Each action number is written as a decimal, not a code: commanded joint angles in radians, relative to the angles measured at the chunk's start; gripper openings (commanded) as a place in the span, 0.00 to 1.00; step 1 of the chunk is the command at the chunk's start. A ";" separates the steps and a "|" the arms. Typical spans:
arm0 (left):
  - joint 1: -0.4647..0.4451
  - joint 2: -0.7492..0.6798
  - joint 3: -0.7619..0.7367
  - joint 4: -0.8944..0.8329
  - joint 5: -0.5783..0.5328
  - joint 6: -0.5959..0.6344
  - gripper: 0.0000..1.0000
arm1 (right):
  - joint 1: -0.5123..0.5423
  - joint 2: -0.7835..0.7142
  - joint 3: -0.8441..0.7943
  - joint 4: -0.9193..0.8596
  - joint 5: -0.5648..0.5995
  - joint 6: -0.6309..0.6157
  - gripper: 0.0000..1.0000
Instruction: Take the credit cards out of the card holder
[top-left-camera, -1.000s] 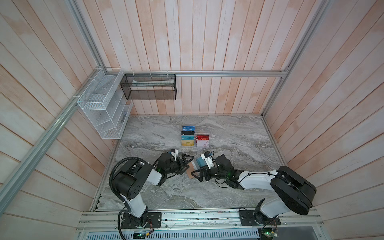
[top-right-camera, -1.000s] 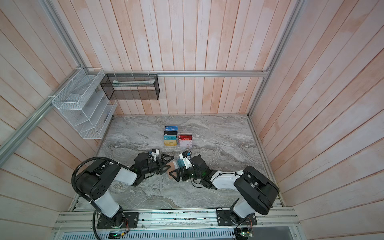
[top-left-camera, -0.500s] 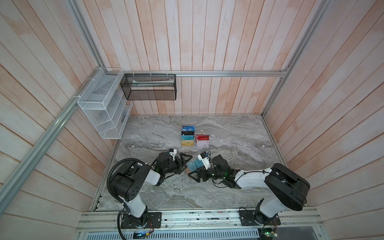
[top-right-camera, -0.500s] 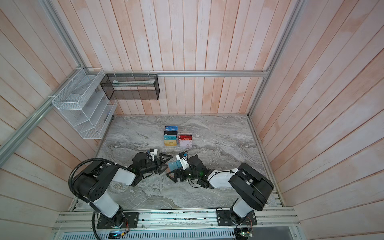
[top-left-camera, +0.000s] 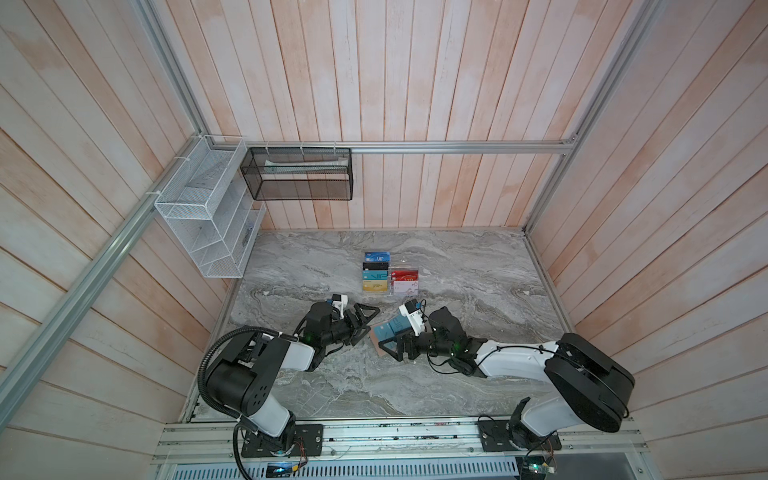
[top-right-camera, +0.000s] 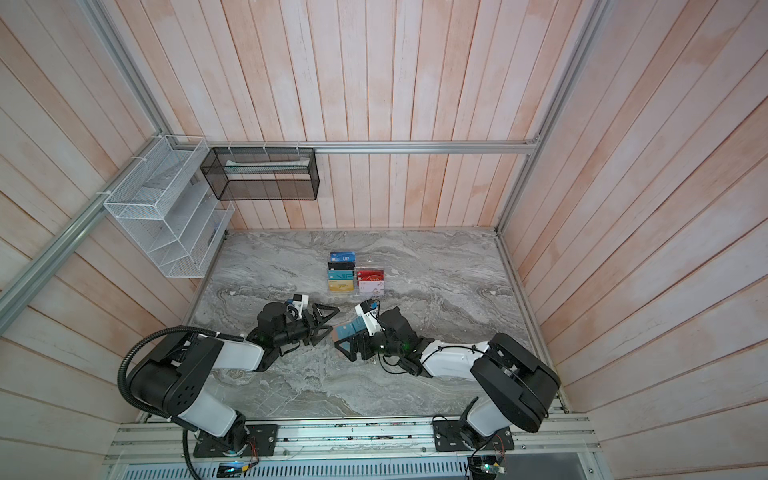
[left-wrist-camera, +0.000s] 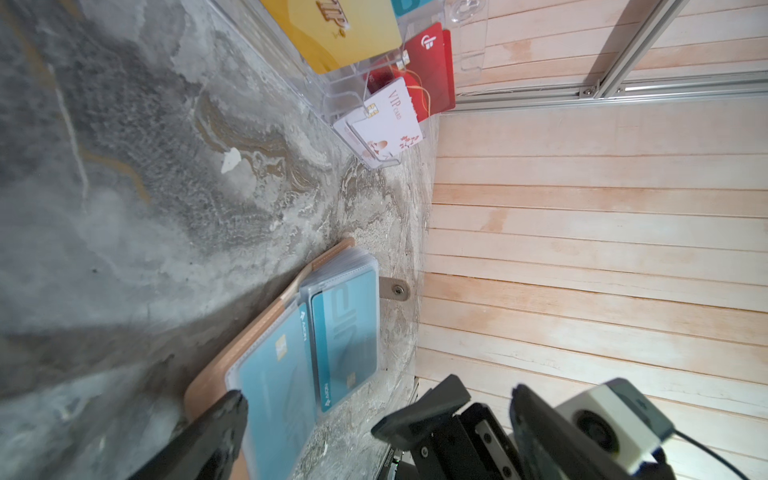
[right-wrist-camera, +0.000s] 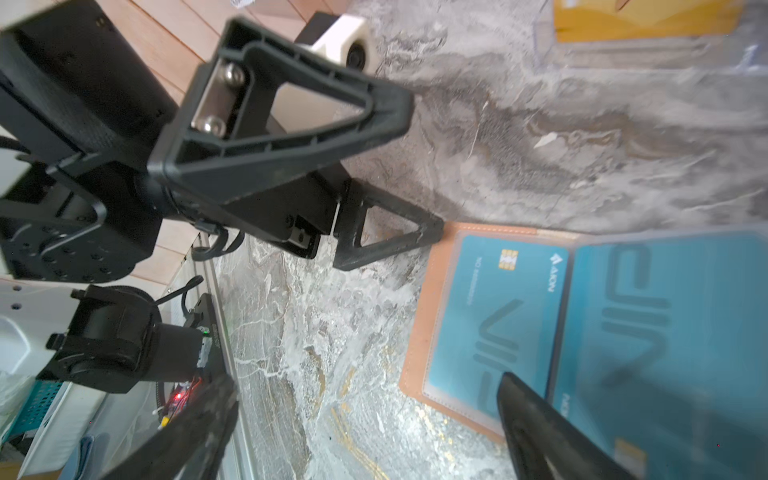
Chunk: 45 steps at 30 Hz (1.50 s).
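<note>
Scene: You are looking down on a grey marble table (top-left-camera: 457, 291) where two arms are meeting head-on over an open wallet.

Card holder: The card holder (top-left-camera: 376, 345) (top-right-camera: 337, 325) is lying open and flat between the two grippers, with its tan cover (left-wrist-camera: 249, 332) (right-wrist-camera: 419, 332) down and its clear sleeve pages facing up. Its snap strap (left-wrist-camera: 395, 289) is sticking out past the far page.

Credit cards: Two teal credit cards (left-wrist-camera: 345, 332) (right-wrist-camera: 494, 316) are sitting inside the sleeves, one on each facing page. None is lying loose on the marble.

Left gripper: The left gripper (top-left-camera: 372, 320) (top-right-camera: 333, 319) is spreading its jaws wide and gripping nothing. One fingertip (right-wrist-camera: 436, 232) is pointing at a corner of the tan cover. You cannot tell whether it is touching.

Right gripper: The right gripper (top-left-camera: 388, 336) (right-wrist-camera: 365, 436) is also gaping wide and empty. One finger (right-wrist-camera: 540, 424) is reaching over the nearer teal card, and the other is hanging over bare marble beside the wallet.

Behind: A clear acrylic stand (top-left-camera: 390, 274) (top-right-camera: 357, 274) is displaying yellow, red, white, black and blue cards in tiers, apart from the wallet.
</note>
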 joint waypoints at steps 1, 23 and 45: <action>0.000 -0.050 0.005 -0.022 0.012 0.011 1.00 | -0.041 -0.018 -0.025 -0.042 0.019 -0.015 0.98; -0.068 0.195 -0.004 0.164 0.027 -0.090 1.00 | -0.082 0.075 -0.070 0.060 -0.066 -0.001 0.96; 0.004 0.173 0.037 0.001 0.069 0.039 1.00 | 0.011 0.184 -0.093 0.186 -0.053 0.125 0.91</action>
